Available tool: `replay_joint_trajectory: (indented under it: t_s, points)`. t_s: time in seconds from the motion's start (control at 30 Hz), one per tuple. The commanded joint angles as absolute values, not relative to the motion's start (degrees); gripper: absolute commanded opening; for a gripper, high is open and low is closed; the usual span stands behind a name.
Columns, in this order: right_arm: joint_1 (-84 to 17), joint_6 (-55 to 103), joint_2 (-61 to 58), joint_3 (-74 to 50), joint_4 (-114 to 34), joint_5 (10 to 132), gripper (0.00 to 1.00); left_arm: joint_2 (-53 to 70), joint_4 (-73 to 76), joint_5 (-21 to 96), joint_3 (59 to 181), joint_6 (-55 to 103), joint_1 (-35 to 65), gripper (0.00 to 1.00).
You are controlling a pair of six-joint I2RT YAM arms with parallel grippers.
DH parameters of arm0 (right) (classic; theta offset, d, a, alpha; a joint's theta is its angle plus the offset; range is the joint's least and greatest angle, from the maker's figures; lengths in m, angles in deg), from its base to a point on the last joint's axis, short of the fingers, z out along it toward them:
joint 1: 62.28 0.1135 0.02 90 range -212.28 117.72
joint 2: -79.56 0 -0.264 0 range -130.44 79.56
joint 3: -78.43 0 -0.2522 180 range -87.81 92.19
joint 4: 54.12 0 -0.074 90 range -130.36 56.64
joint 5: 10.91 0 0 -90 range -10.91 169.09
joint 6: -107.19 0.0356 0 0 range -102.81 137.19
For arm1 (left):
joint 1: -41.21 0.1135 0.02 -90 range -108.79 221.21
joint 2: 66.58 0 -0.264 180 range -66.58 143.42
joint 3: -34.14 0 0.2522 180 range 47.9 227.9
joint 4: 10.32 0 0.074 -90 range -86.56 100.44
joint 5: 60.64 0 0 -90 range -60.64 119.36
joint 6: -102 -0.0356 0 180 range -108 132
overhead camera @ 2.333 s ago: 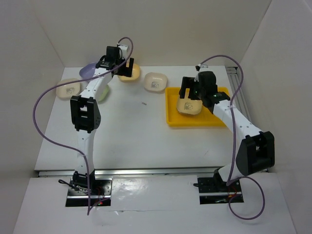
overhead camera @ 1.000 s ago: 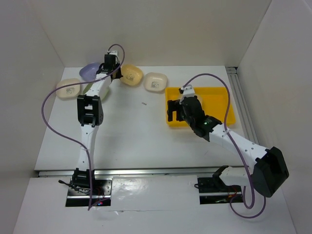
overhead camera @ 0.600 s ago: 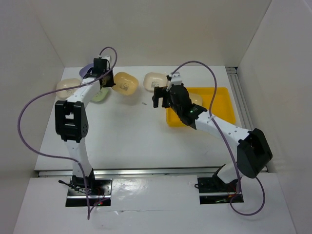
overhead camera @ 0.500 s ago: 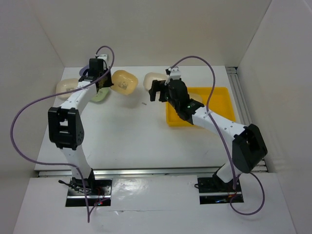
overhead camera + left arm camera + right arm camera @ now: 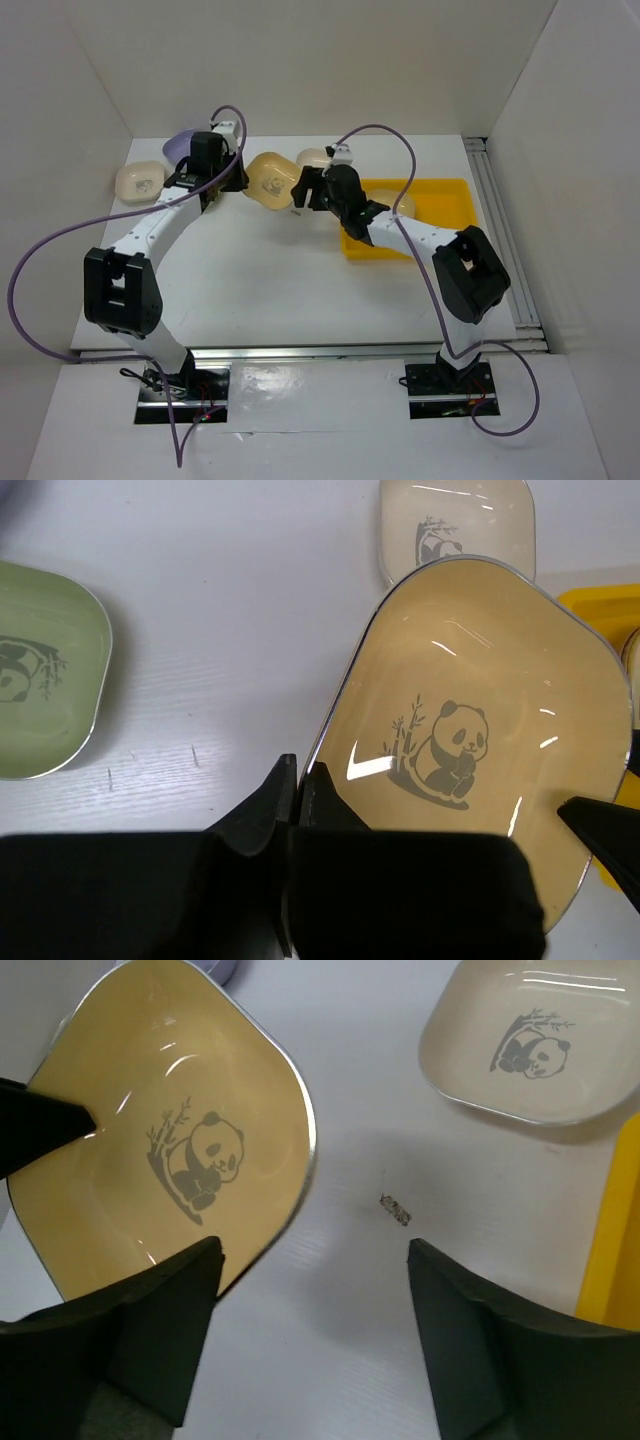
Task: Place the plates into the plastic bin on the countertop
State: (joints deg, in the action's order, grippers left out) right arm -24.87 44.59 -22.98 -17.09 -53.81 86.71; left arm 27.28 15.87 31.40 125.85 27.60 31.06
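My left gripper (image 5: 297,780) is pinching the rim of the yellow plate (image 5: 470,730) tight. The plate is held up above the countertop (image 5: 260,270), in the upper middle of the top view. My right gripper (image 5: 312,1290) is just beside the plate's other side. Its jaws are wide apart and have nothing in them. The plastic bin (image 5: 450,245) sits on the right of the top view. A pale plate (image 5: 402,205) lies inside it, mostly hidden by my right arm. A cream plate (image 5: 530,1045) lies near the bin's corner. A green plate (image 5: 40,680) lies at the left of the left wrist view.
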Motion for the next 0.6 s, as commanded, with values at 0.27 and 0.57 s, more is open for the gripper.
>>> replay_joint_trajectory:
  t_s: [0.27, 0.57]
  points:
    - [-24.49, 48.83, -26.61, -12.24, -55.31, 83.75, 0.23, 22.71, 14.25, 42.62, 125.06, 31.60, 29.70, 0.00]
    - [-25.63, 50.15, -26.61, -9.24, -47.31, 86.21, 0.00, 21.04, 12.50, 46.67, 125.06, 30.99, 28.03, 0.08]
